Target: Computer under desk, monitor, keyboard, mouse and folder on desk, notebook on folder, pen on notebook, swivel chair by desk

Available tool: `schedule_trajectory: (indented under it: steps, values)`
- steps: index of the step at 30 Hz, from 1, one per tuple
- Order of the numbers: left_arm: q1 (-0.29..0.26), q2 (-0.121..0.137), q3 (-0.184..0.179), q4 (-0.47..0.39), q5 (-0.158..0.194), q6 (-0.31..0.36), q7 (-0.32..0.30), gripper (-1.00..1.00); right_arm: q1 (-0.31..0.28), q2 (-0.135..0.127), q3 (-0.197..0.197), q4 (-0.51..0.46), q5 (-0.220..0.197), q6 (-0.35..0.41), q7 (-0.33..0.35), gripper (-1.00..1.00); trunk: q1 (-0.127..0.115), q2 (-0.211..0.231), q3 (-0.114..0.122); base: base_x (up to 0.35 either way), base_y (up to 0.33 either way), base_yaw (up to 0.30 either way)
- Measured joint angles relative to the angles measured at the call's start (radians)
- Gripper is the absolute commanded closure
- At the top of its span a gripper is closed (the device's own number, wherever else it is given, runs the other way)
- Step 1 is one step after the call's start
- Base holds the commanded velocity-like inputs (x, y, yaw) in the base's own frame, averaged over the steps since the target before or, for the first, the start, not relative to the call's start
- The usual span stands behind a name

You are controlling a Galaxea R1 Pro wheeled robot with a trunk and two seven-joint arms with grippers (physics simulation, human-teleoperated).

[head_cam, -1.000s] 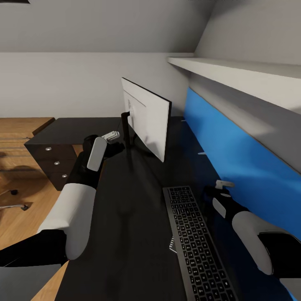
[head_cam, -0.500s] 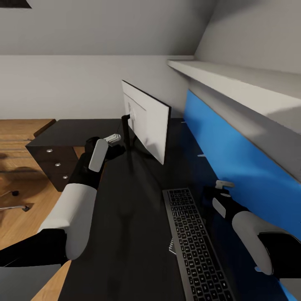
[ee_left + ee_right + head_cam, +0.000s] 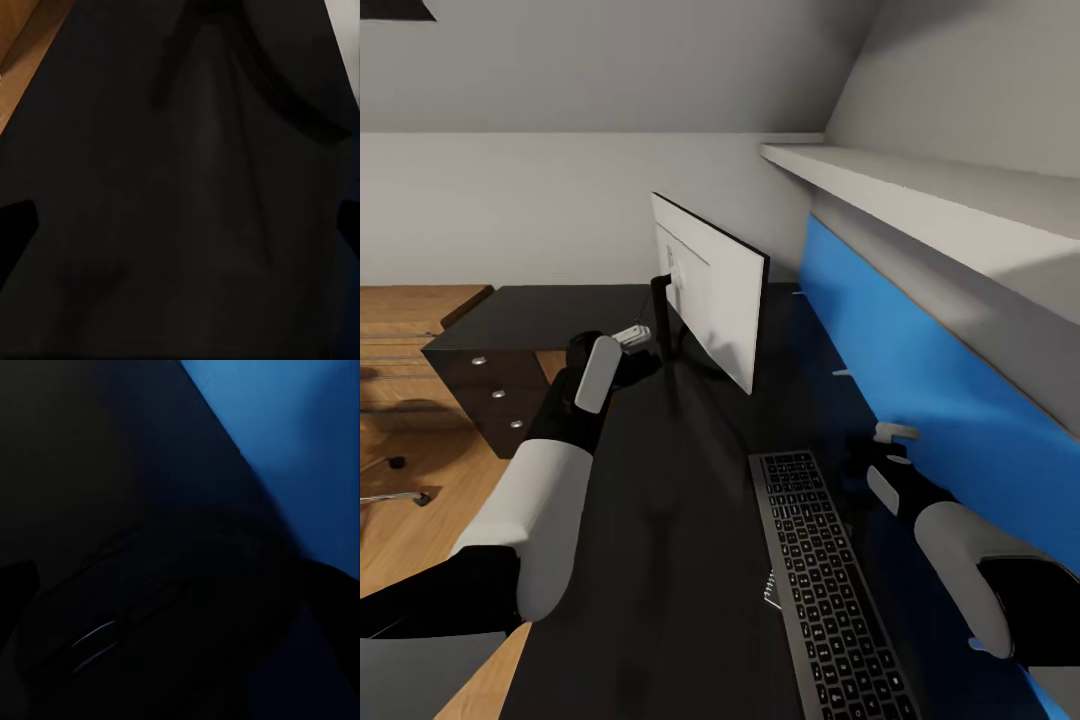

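The monitor (image 3: 712, 290) stands on the glossy black desk (image 3: 660, 520), its white back turned to me, on a thin black stand (image 3: 660, 310). The black keyboard (image 3: 830, 590) lies lengthwise on the desk in front of it. My left gripper (image 3: 636, 336) hovers open just beside the monitor stand, over bare desk top (image 3: 187, 187). My right gripper (image 3: 890, 440) is low over the desk between the keyboard and the blue wall panel. In the right wrist view a dark rounded mouse (image 3: 150, 637) lies between its spread fingers.
A blue panel (image 3: 920, 370) runs along the wall behind the desk, under a white shelf (image 3: 920, 185). The black drawer unit (image 3: 485, 390) with silver knobs ends the desk at left. Part of a chair's base (image 3: 395, 480) shows on the wood floor. A small pale corner (image 3: 769, 592) sticks out at the keyboard's edge.
The view shifted slightly a second ago. My left gripper has edged a little closer to the monitor stand, and my right gripper has crept slightly forward alongside the blue panel.
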Motion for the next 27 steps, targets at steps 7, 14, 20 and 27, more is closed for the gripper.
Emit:
schedule_trajectory:
  steps: [7, 14, 20, 27]
  values:
    - [0.000, 0.000, -0.001, 0.008, -0.001, -0.001, 0.003, -1.00, 0.030, 0.002, 0.000, -0.139, -0.001, -0.001, 0.002, 1.00, 0.000, 0.000, 0.000, 0.000, 0.000, 0.000]
    - [0.000, 0.000, -0.001, 0.009, -0.001, -0.002, 0.000, -1.00, 0.191, 0.004, 0.000, -0.422, 0.001, -0.001, 0.001, 1.00, 0.000, 0.000, 0.000, 0.000, 0.000, 0.000]
    - [0.001, 0.000, -0.001, 0.009, -0.003, -0.003, 0.006, -1.00, 0.210, 0.005, 0.000, -0.451, 0.000, -0.002, 0.005, 1.00, 0.000, 0.000, 0.000, -0.053, 0.005, 0.000]
    - [0.000, 0.000, -0.001, 0.009, -0.008, -0.003, 0.003, -1.00, 0.210, 0.005, 0.000, -0.451, 0.000, -0.002, 0.004, 1.00, 0.001, 0.000, 0.000, -0.318, 0.095, 0.000]
